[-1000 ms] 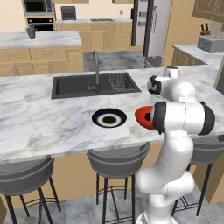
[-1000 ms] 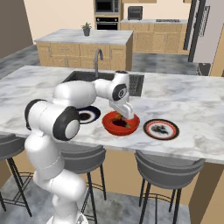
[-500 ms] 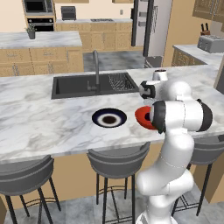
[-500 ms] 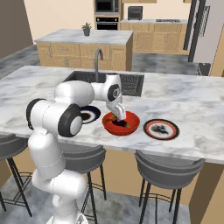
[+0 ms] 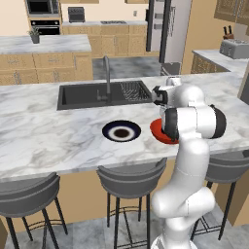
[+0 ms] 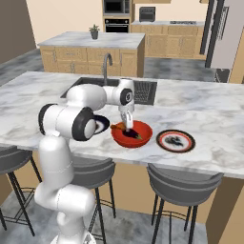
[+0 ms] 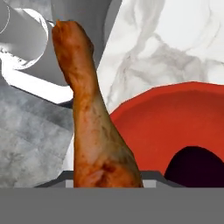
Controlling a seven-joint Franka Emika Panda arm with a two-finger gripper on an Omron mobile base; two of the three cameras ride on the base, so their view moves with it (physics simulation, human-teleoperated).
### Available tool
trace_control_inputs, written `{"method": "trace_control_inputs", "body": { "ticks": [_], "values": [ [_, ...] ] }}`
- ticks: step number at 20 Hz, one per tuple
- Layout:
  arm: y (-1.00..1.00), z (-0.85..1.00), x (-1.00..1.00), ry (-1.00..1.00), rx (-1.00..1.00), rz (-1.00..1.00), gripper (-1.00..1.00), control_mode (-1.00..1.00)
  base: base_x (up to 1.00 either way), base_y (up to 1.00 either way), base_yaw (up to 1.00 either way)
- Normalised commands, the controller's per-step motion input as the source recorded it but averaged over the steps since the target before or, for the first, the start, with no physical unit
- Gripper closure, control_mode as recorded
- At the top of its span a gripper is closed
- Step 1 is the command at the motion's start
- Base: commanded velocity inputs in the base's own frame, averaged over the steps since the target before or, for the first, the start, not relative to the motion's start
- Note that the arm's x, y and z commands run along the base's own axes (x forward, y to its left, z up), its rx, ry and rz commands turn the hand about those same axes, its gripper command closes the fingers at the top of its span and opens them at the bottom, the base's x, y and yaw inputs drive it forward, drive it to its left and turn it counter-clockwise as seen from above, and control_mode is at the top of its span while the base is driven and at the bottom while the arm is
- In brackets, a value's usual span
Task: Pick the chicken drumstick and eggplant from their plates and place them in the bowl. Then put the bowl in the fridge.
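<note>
Over the bowl's [image 6: 132, 135] left rim, the gripper [image 6: 127, 125] clamps the drumstick [image 7: 94, 127]; next, release beside the eggplant [image 7: 194, 167].

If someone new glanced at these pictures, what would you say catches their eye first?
Probably the chicken drumstick, orange-brown and huge in the hand view, held in the gripper at the near-left rim of the glossy red bowl on the marble counter. The dark eggplant already lies inside the bowl, and a black-rimmed plate sits beside it.

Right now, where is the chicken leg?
The chicken drumstick hangs in the gripper over the left rim of the red bowl, between the two plates on the counter.
</note>
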Motion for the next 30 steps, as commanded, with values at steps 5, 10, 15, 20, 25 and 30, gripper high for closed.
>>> {"method": "trace_control_inputs", "body": {
  "ticks": [5,10,15,20,25,30],
  "values": [
    [0.00,-0.20,-0.07,0.00,0.00,-0.36,1.00,-1.00,0.00,0.00,0.00],
    [0.00,-0.24,-0.18,-0.04,0.00,-0.37,1.00,-1.00,0.00,0.00,0.00],
    [0.00,-0.29,-0.08,-0.08,-0.07,-0.31,1.00,-1.00,0.00,0.00,0.00],
    [0.00,-0.28,0.00,-0.01,-0.10,-0.29,1.00,-1.00,0.00,0.00,0.00],
    [0.04,-0.23,0.09,0.00,-0.09,-0.25,1.00,-1.00,0.00,0.00,0.00],
    [0.00,-0.18,0.17,0.00,-0.07,-0.21,1.00,-1.00,0.00,0.00,0.00]
  ]
}}
